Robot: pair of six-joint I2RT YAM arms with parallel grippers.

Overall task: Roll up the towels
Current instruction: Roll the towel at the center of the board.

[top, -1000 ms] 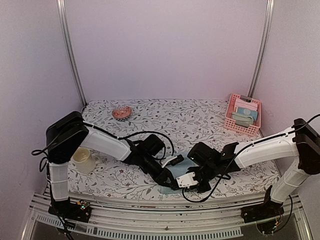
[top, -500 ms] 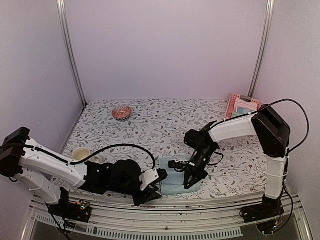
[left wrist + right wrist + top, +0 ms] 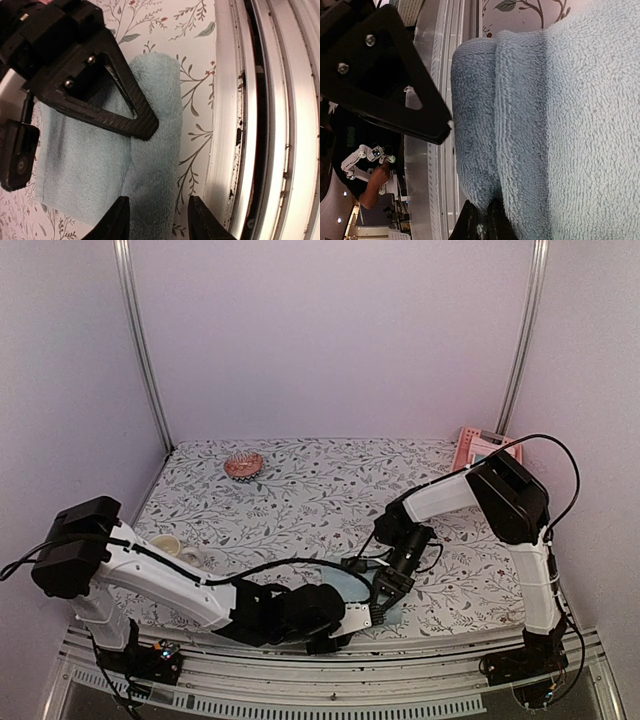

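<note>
Near the table's (image 3: 300, 480) front edge, from above, the towel (image 3: 348, 580) is seen between left gripper (image 3: 345, 632) and right gripper (image 3: 385, 595). Left wrist: jaws are spread astride its first turn, laid lengthwise along the rail (image 3: 260, 125). Right wrist: jaws are clamped on that fold; rolling away from the rail seems called for.

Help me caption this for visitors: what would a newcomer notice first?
The light blue towel, partly rolled at the near edge of the table. The right gripper pinches its rolled edge while the open left gripper straddles it, both arms crowding that one spot.
</note>
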